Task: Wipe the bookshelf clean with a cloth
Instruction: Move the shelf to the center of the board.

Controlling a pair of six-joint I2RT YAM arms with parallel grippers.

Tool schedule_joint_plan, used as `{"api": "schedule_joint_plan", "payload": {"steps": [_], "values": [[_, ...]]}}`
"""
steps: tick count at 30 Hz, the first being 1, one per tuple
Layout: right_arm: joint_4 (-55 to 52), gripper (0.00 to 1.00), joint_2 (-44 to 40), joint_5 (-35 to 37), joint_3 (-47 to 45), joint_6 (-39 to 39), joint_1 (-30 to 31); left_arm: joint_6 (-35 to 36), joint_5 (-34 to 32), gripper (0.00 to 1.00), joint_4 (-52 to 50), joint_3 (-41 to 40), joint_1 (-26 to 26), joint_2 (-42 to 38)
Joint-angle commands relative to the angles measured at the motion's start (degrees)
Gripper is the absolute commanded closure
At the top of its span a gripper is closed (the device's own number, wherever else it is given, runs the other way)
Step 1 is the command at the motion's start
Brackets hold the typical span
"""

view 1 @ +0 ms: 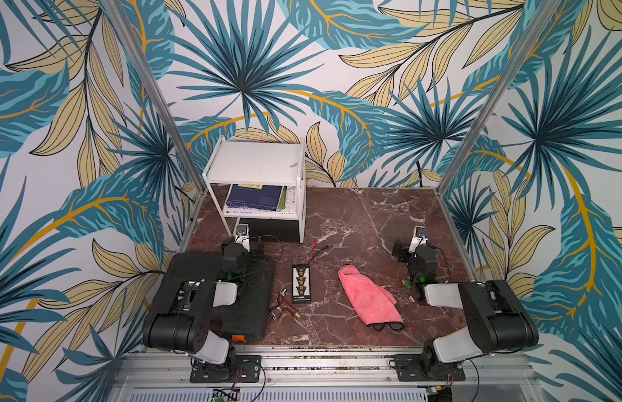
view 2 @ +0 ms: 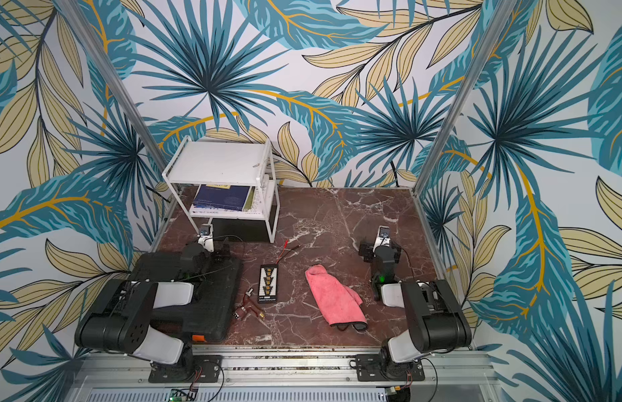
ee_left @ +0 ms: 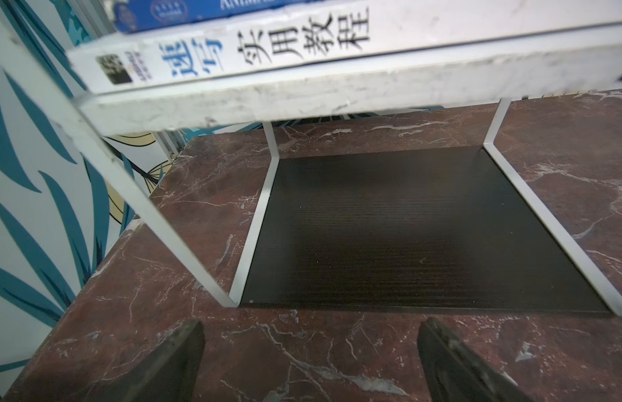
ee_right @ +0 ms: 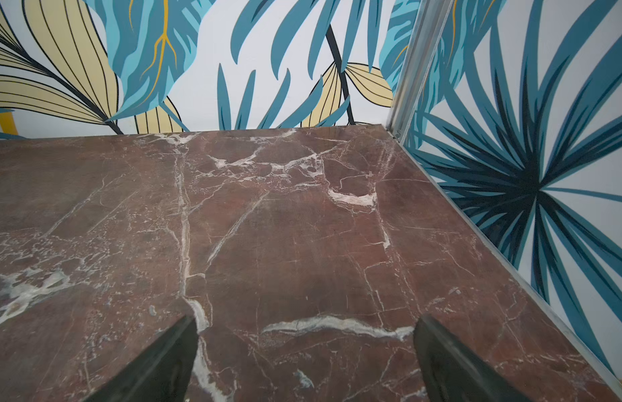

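The white two-tier bookshelf [view 1: 257, 163] [view 2: 219, 162] stands at the far left of the marble table, with books lying on its lower board. In the left wrist view its scuffed lower board edge [ee_left: 233, 104] is close ahead. The pink cloth [view 1: 367, 296] [view 2: 334, 296] lies crumpled on the table right of centre, its dark trim toward the front. My left gripper [view 1: 245, 245] [ee_left: 311, 327] is open just in front of the bookshelf's legs, holding nothing. Right of the cloth and apart from it, my right gripper [view 1: 412, 249] [ee_right: 304, 323] is open over bare marble.
A black ribbed case [view 1: 247, 306] lies under the left arm. A black connector strip [view 1: 301, 283], a copper pipe fitting [view 1: 283, 308] and red and black leads [view 1: 316, 249] sit mid-table. A small green toy [view 1: 406, 283] is by the right arm. A dark board [ee_left: 407, 226] lies under the shelf.
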Motion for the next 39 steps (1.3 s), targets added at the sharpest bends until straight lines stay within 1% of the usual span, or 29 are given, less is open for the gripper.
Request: {"api": "schedule_joint_plan", "payload": {"steps": [1,18,20,23,24,26,27,29,30,31,33,35,38,39], "values": [[-0.5,0.00,0.3,-1.0,0.5,-0.4,0.1,0.4,0.5,0.00,-0.4,0.7,0.3,0.2],[-1.0,0.01,-0.3,-1.6,0.7,-0.9,0.1,0.4,0.1,0.00,-0.4,0.8,0.3,-0.2],[-5.9,0.00,-3.7,-2.7,2.1,-1.3,0.1,-0.2,-2.1,0.00,-4.2,1.5,0.0,-3.5],[-23.6,0.00,-10.8,-1.2,7.5,1.3,0.1,-3.0,-6.2,0.00,-16.7,4.4,-0.4,-12.2],[-27.3,0.00,-12.7,-2.3,8.6,2.7,0.1,-5.2,-8.2,0.00,-20.8,5.6,-0.7,-15.1],[-28.7,0.00,-16.2,-8.1,9.4,5.9,0.2,-10.0,-11.9,0.00,-28.8,7.3,-1.5,-19.7],[-27.8,0.01,-17.7,-13.3,9.7,8.0,0.3,-12.4,-13.8,0.00,-32.3,8.1,-2.0,-22.0],[-25.8,0.00,-18.4,-23.9,11.5,13.2,0.7,-19.4,-18.2,0.00,-40.2,9.8,-2.2,-25.1],[-24.0,0.00,-17.6,-28.9,13.7,16.1,2.1,-23.4,-20.4,0.00,-44.3,10.4,-2.1,-26.7],[-23.0,0.01,-16.8,-31.9,15.5,17.3,3.8,-26.4,-21.0,0.00,-46.1,10.5,-2.0,-27.5],[-23.5,0.01,-14.3,-34.1,19.8,16.4,8.7,-29.6,-20.1,0.00,-44.8,9.5,-0.8,-27.9],[-26.5,0.01,-11.2,-33.6,25.2,12.8,15.0,-29.7,-15.4,0.00,-42.6,10.0,1.9,-26.3],[-28.9,0.01,-5.7,-32.8,32.8,9.4,21.2,-25.0,-9.1,0.00,-41.7,14.4,5.4,-22.6],[-29.1,0.01,-3.8,-32.5,35.0,8.8,23.2,-23.5,-8.0,0.00,-41.0,15.8,6.1,-21.6]]}}
